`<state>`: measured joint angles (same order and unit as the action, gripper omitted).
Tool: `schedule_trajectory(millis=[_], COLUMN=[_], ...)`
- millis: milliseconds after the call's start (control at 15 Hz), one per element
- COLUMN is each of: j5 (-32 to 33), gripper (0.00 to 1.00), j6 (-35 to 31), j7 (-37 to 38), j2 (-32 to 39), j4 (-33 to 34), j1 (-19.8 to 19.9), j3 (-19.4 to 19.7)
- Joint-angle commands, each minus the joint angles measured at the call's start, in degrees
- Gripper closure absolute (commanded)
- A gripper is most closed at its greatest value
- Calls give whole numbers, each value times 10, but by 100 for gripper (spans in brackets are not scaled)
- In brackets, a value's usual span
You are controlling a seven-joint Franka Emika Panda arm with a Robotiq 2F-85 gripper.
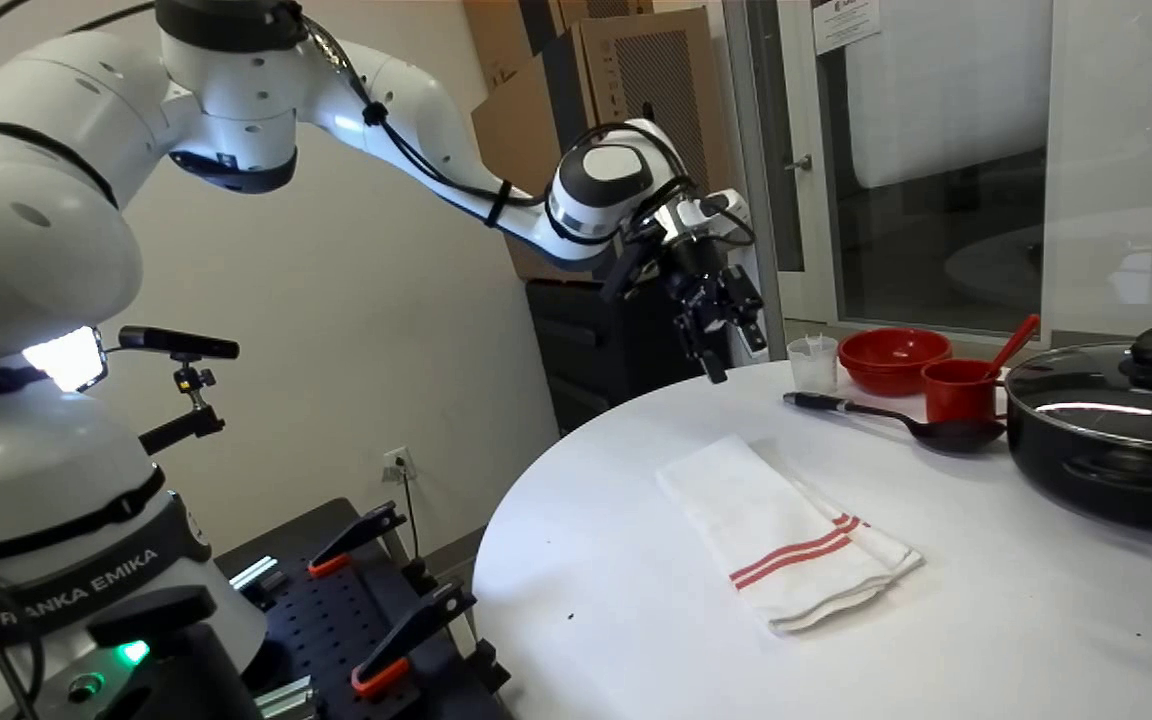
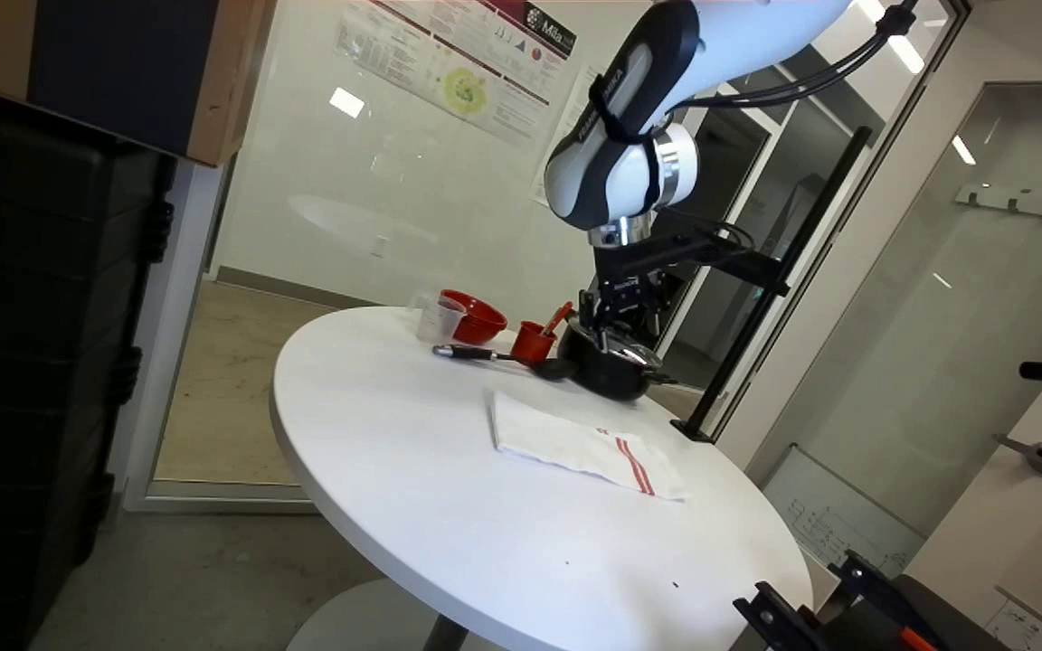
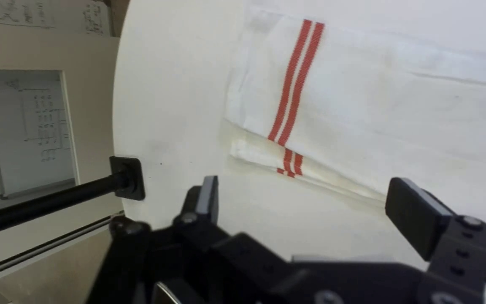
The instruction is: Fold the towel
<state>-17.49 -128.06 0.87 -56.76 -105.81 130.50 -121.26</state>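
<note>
On the round table lies the towel [image 1: 786, 540], white with narrow red stripes near one end, seen in both exterior views [image 2: 566, 443]. It is folded into a long flat strip. In the wrist view the towel [image 3: 378, 114] shows its upper layer set slightly off the layer beneath, so striped edges of both are visible. My gripper [image 1: 734, 352] hangs in the air above the table, apart from the cloth. Its jaws stand wide open in the wrist view [image 3: 302, 198], with bare table showing between them. There, one finger [image 3: 416, 215] overlaps the towel's long edge in the picture.
A black lidded pan [image 1: 1116, 460], a red cup [image 1: 961, 392] with a red handle in it, red bowls [image 1: 891, 360], a clear plastic cup [image 1: 813, 365] and a black ladle [image 1: 866, 408] stand along one side. A black post [image 2: 774, 280] rises at the table's edge.
</note>
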Motion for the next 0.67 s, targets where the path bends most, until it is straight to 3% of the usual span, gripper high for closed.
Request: schedule_trajectory(millis=[0, 333, 600], j5=[-61, -141, -175], gripper=[0, 0, 0], j6=[-1, -18, 14], j7=[-15, -25, 9], j2=[63, 93, 47], j4=[-14, -10, 37], j1=[-4, -32, -39], j3=[-24, -78, -103])
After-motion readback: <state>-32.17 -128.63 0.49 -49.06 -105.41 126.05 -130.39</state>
